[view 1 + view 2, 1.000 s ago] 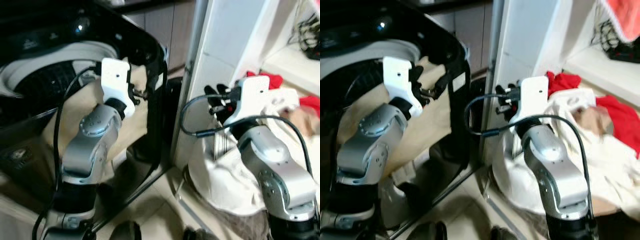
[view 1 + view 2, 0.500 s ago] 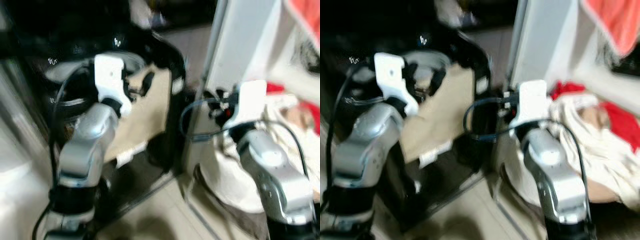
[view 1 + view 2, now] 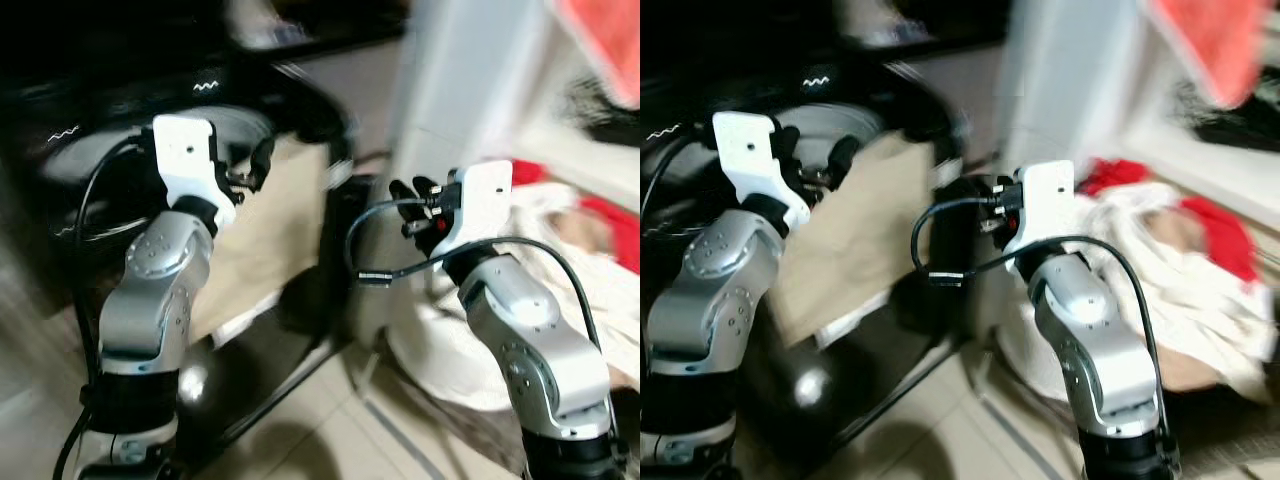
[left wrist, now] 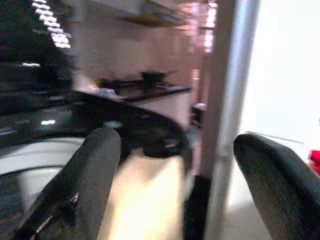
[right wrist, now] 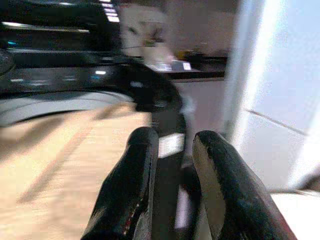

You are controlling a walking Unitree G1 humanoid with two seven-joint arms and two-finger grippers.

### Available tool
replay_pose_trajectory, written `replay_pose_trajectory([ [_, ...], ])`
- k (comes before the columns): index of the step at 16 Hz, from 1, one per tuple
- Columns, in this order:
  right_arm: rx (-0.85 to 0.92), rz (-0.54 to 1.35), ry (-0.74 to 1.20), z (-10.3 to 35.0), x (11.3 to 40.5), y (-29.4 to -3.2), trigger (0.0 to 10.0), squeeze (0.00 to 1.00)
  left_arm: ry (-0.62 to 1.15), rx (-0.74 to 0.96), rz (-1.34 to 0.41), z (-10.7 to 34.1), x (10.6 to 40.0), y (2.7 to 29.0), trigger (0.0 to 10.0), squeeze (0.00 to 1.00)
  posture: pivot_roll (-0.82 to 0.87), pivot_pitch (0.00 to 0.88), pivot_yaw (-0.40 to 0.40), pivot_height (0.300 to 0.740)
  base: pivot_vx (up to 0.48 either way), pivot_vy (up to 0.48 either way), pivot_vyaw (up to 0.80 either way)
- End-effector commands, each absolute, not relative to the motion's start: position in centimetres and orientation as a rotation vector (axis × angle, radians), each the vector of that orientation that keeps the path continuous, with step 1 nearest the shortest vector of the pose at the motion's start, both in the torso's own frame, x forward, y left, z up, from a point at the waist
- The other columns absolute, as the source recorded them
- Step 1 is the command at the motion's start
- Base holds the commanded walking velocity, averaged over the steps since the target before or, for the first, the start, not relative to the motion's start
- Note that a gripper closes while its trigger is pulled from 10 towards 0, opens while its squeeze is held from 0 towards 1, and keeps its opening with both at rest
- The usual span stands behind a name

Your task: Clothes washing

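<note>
We hold our left end effector (image 3: 250,172) spread wide, just before the beige cardboard panel at the front of the washing machine (image 3: 855,120). Our right end effector (image 3: 412,200) has its fingers nearly together, empty, near the white clothes pile (image 3: 1200,300).

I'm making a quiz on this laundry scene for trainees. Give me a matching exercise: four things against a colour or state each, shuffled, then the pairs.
Things:
1. left gripper
2. right gripper
3. cardboard panel below the washer opening
4. garment at the back of the laundry pile

Colour or state:
A. red
B. fingers wide apart
C. beige
D. fingers close together, nothing between them

Pairs: 1-B, 2-D, 3-C, 4-A
</note>
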State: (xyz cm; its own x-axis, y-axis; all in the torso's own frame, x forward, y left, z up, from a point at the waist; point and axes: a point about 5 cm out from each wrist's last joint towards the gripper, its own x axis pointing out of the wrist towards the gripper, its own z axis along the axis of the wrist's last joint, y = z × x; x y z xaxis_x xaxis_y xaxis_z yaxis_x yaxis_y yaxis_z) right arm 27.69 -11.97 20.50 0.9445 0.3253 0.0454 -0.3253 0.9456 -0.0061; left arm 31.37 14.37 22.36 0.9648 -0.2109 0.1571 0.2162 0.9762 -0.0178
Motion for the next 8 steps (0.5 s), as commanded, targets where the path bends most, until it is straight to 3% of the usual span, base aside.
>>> replay_pose_trajectory([
  [1,-0.008,0.320,-0.024,20.07,27.90,-12.52,10.0,0.00,-0.151,-0.032,-0.227,22.23,31.34,13.87,10.0,0.00,-0.06,0.000,-0.015,0.740,0.454,0.000,-0.65],
  [3,-0.010,0.328,-0.024,20.06,28.03,-12.39,10.0,0.00,-0.151,-0.027,-0.220,22.21,31.30,14.05,10.0,0.00,-0.06,0.000,-0.017,0.740,0.450,0.000,-0.70],
  [8,-0.022,0.326,-0.031,19.96,27.92,-12.56,10.0,0.00,-0.142,-0.031,-0.234,21.94,30.98,13.72,10.0,0.00,-0.06,0.000,-0.016,0.740,0.444,0.000,0.00],
])
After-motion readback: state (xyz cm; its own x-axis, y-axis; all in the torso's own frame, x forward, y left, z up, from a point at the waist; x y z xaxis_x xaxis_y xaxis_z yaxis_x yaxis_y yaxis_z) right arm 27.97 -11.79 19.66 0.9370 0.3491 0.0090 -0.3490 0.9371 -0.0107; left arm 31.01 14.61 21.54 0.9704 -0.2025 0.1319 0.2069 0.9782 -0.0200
